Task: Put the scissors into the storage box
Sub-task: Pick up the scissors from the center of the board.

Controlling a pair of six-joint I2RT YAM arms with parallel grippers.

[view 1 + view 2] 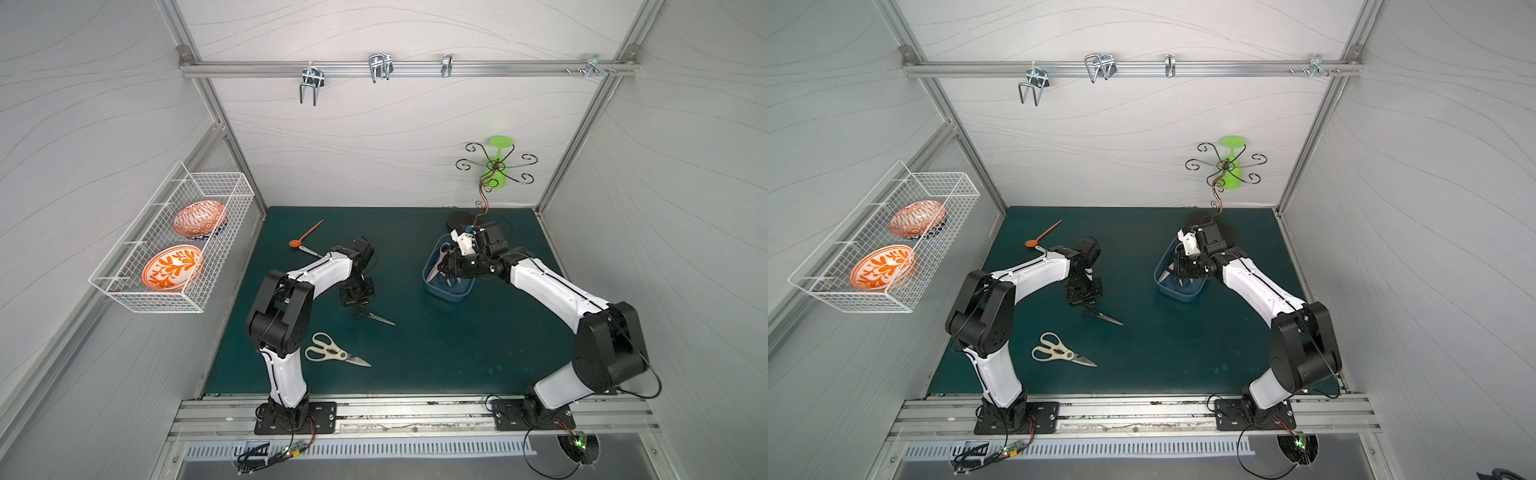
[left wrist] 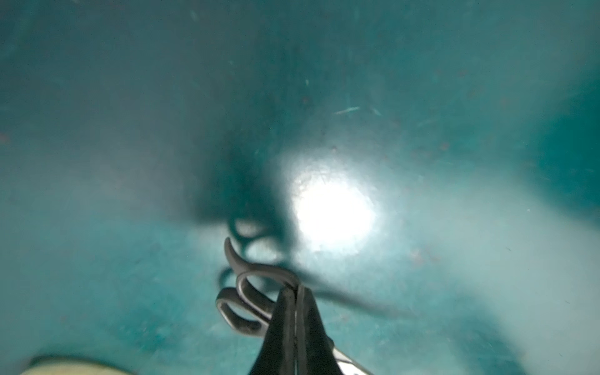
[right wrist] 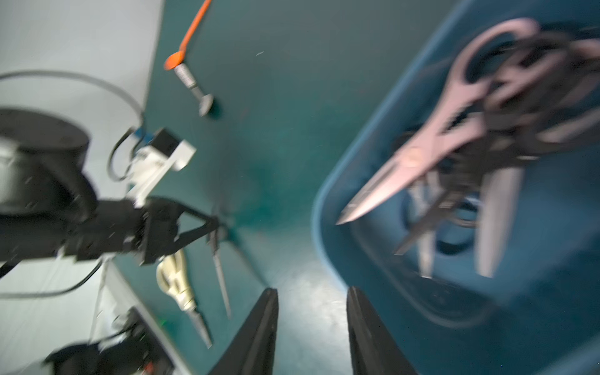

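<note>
The black-handled scissors [image 1: 376, 318], mid-frame in a top view, are pinched by one handle loop in the closed left gripper [image 2: 295, 292] and could swing loose. The storage box [image 1: 449, 294], right of centre, is crowded by the empty, part-open right gripper [image 3: 311, 290].

**A:** Was there room around the storage box [image 1: 451, 296]?

**B:** On its near side, yes. The green mat [image 1: 436, 353] lay bare from the box to the front rail [image 1: 415, 409]. Bare mat also ran between the box and the left gripper [image 1: 358, 309], which gripped small black scissors [image 1: 378, 318], blades jutting out on the box's side.

**A:** Over the box?

**B:** Blocked. The right gripper [image 1: 445, 272] and its wrist hung above the opening. Inside, pink-handled shears [image 3: 454, 107] and tangled black-handled pairs [image 3: 519, 130] covered most of the floor.

**A:** Behind it?

**B:** A wire cup stand [image 1: 484, 199] rose there, its dark round base [image 1: 457, 218] close to the box's far end.

**A:** Anything else?

**B:** Cream-handled shears [image 1: 328, 352] lay flat, farther from the box than the left gripper.
</note>
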